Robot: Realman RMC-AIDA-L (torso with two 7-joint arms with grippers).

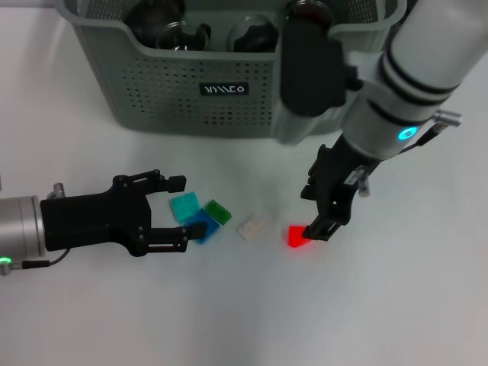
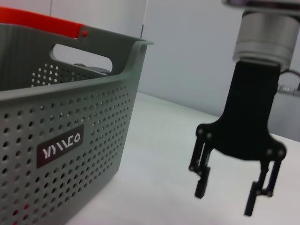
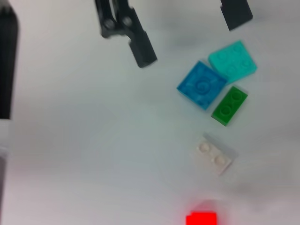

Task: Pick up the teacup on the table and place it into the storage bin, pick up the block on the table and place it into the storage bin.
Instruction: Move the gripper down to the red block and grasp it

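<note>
The grey-green storage bin (image 1: 152, 84) stands at the back of the table, and its perforated wall and label fill the left half of the left wrist view (image 2: 61, 140). No teacup shows on the table. Several blocks lie in a row in front of the bin: teal (image 1: 184, 207), blue (image 1: 200, 226), green (image 1: 218, 212), white (image 1: 252, 228) and red (image 1: 297, 235). My right gripper (image 1: 316, 212) hangs open just beside and above the red block (image 3: 201, 218); it also shows open in the left wrist view (image 2: 227, 197). My left gripper (image 1: 181, 215) is open, level with the table, its fingers on either side of the teal and blue blocks.
Dark rounded glass items (image 1: 164, 23) lie inside the bin. In the right wrist view, the left gripper's fingers (image 3: 140, 47) reach in near the blue (image 3: 202, 85), teal (image 3: 233, 61), green (image 3: 229, 106) and white (image 3: 214, 155) blocks. White tabletop lies in front.
</note>
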